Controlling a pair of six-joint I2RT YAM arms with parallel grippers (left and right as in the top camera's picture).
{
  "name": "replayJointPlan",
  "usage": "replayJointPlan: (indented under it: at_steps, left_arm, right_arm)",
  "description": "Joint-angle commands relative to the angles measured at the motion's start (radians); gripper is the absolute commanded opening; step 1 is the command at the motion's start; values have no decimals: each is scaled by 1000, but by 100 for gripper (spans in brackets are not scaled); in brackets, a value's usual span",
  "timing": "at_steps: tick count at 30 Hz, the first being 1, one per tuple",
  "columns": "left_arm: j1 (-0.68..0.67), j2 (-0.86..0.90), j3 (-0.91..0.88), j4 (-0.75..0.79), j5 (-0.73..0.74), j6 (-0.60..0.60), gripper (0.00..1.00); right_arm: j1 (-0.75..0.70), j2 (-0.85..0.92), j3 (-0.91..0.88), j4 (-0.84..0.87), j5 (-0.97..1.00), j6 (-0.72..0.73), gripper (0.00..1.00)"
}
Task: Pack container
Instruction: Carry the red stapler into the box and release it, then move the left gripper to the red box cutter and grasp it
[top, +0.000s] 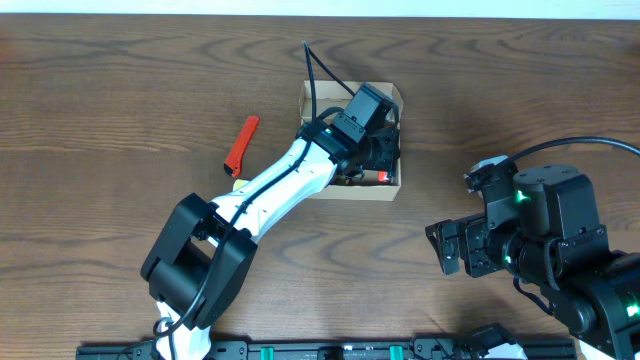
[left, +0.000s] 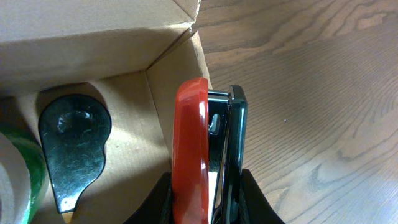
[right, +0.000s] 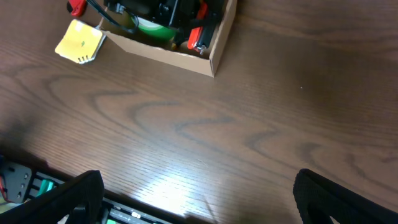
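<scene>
One container (top: 352, 193) on show, a tan cardboard box sitting open near the middle of the table (top: 120, 90), a little toward the far side. Two arms are at work. The left one reaches right into the box, and the left gripper (left: 208, 202) is nearly closed, its fingers clamped on either side of a single red-and-black tool (left: 198, 143). That tool stands against the box's inner wall at a corner.

Counting what else lies inside from the left wrist view: one black teardrop-shaped piece (left: 73, 146) flat on the cardboard floor, and one green roll (left: 22, 168) at the left edge, only partly seen. Whether more sits beneath the arm, I cannot tell.

Outside the box there are two loose things. One red-handled tool (top: 241, 143) lies on the wood, well left of the box. One small yellow piece (right: 79, 42) rests just beside the box's wall.

Over on the right, the right gripper (right: 198, 180) hangs above bare wood, well apart from the box. Its two fingers (right: 81, 193) are spread as wide as they go, with nothing between them.

The surface is dark brown wood with a strong wavy grain, and light glares off it near the front. A black rail with green parts (top: 330, 350) runs along the near edge, and a pale strip shows beyond the far edge.
</scene>
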Motion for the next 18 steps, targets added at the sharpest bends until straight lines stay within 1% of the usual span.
replayJointPlan:
  at_steps: [1, 4, 5, 6, 7, 10, 12, 15, 18]
  left_arm:
    - [0, 3, 17, 6, 14, -21, 11]
    - [0, 3, 17, 6, 14, -21, 17]
    - [0, 3, 17, 6, 14, -21, 24]
    - [0, 3, 17, 6, 14, -21, 34]
    - [0, 3, 17, 6, 14, -21, 47]
    - [0, 3, 17, 6, 14, -21, 63]
    - [0, 2, 18, 6, 14, -21, 68]
    - [2, -5, 20, 6, 14, -21, 72]
    - [11, -24, 28, 4, 14, -19, 72]
  right_arm:
    - [-7, -5, -1, -2, -7, -10, 99]
    - [-7, -5, -1, -2, -7, -10, 99]
    - [-7, -5, -1, -2, -7, -10, 99]
    - [-7, -5, -1, -2, -7, -10, 99]
    - [-7, -5, -1, -2, -7, -10, 99]
    - [-7, -5, -1, -2, -7, -10, 99]
    - [-7, -5, -1, -2, -7, -10, 99]
    - [-7, -5, -1, -2, -7, -10, 99]
    - [-7, -5, -1, -2, -7, -10, 99]
